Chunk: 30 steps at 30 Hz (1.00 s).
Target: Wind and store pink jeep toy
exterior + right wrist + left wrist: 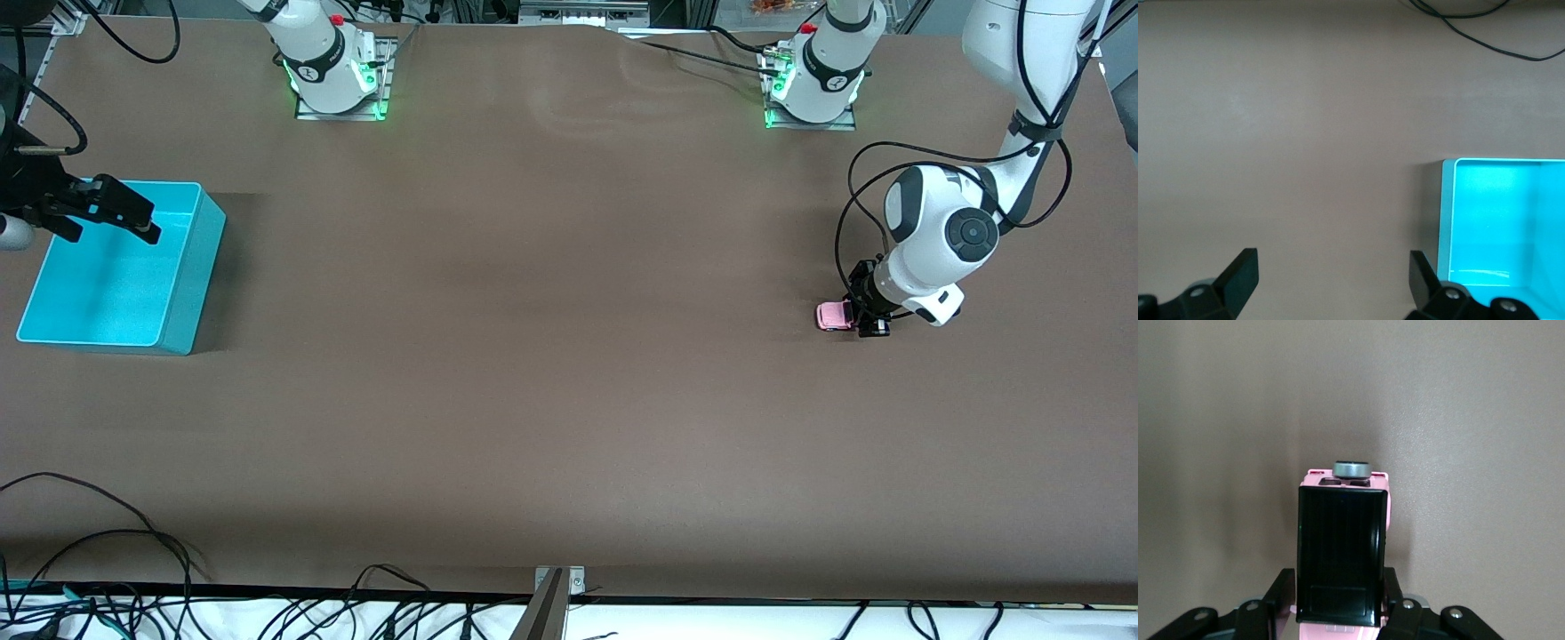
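On the table at three o'clock, your left gripper (855,318) squeezes the pink jeep toy (833,316), your right gripper (111,216) waits wide apart over the turquoise bin (191,293).

even, soft overhead light, sharp focus
bin (191,293) casts a faint shadow on the table (533,356); mild glare up top.

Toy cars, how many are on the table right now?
1. The pink jeep sits on the table toward the left arm's end, with the left gripper shut on it. The bin looks empty, though not all of its inside shows.
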Each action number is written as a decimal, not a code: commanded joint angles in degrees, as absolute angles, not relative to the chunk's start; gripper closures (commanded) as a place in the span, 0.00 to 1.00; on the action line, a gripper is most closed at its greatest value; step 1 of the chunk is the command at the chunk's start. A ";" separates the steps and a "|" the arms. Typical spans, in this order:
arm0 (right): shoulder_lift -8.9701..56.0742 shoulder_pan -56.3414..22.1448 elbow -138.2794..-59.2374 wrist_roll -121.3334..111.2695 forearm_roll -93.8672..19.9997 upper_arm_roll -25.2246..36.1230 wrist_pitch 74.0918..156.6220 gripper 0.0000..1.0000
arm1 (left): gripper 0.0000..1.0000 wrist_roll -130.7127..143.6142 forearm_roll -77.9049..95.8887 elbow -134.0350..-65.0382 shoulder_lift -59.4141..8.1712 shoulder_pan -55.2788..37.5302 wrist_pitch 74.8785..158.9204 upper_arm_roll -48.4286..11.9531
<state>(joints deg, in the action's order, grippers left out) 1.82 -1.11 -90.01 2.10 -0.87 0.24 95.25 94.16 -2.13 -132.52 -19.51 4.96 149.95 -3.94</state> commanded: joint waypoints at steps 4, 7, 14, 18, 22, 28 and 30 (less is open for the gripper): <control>2.20 -1.05 -88.68 2.29 -0.62 0.09 94.57 0.00 | 0.78 95.71 -3.87 -132.36 -19.42 5.54 150.20 -3.96; 2.20 -1.05 -88.68 2.29 -0.70 0.09 94.66 0.00 | 0.78 95.71 -3.96 -132.28 -19.77 5.54 150.21 -3.96; 2.20 -1.05 -88.68 2.29 -0.70 0.09 94.57 0.00 | 0.78 95.36 -4.31 -131.31 -21.53 6.50 150.38 -3.96; 2.20 -1.05 -88.68 2.29 -0.62 0.09 94.66 0.00 | 0.78 94.66 -5.35 -131.31 -21.45 8.69 150.38 -3.96; 2.20 -1.14 -88.68 2.29 -0.62 0.09 94.66 0.00 | 0.78 94.66 -8.17 -131.31 -21.71 10.28 150.38 -4.04; 2.20 -1.05 -88.59 2.29 -0.62 0.09 94.66 0.00 | 0.78 94.48 -9.66 -130.96 -21.88 12.57 150.47 -4.04; 2.20 -1.14 -88.68 2.29 -0.62 0.09 94.66 0.00 | 0.78 94.22 -10.46 -130.87 -22.32 13.09 150.47 -4.13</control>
